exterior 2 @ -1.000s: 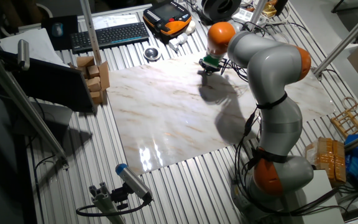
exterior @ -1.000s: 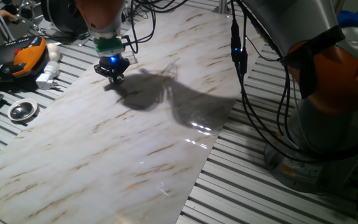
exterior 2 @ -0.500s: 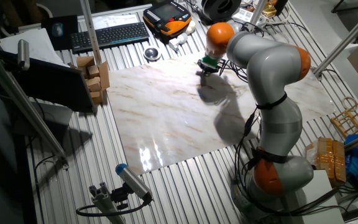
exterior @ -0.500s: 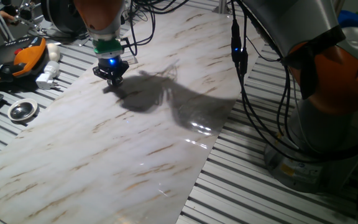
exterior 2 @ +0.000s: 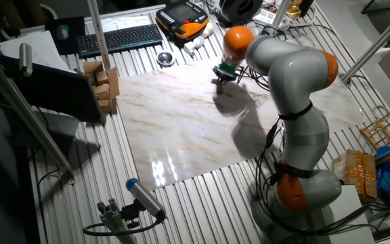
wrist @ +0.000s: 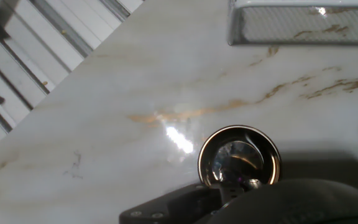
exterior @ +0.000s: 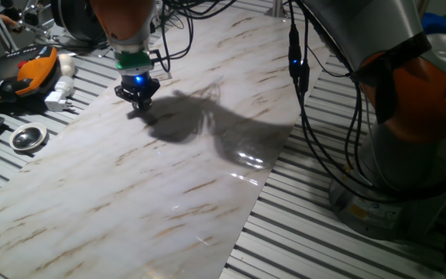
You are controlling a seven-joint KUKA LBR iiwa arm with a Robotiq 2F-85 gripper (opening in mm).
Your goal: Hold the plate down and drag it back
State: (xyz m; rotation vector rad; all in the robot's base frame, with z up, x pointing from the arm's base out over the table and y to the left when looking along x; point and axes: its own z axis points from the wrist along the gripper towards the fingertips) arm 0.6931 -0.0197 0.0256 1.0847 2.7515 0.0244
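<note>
The small round shiny silver plate (wrist: 239, 156) with a raised rim lies flat on the pale marble-look surface (exterior: 169, 178). In the hand view it sits right at the bottom, partly tucked under the dark tip of the end effector (wrist: 241, 184). The tip looks like it rests on the near edge of the plate or just over it, but I cannot tell for sure that it is pushing down. The fingers are pressed together, though only a dark lump shows there.

In the two fixed views the plate itself is mostly hidden under the end effector (exterior: 137, 96), which points straight down near the far edge of the marble. The arm is probably held upright like this so it can press down from the top. That would keep the thin plate from tipping or slipping away when it is pulled.

A silver wire-mesh tray (wrist: 300, 23) stands farther off on the marble, well apart from the plate. Another round metal dish (exterior: 28, 137) sits off the marble on the ribbed metal table, and it is not the one to move.

I think the job is at the holding-down part, with the drag back already under way. If the push is too light, the plate may slide out.
</note>
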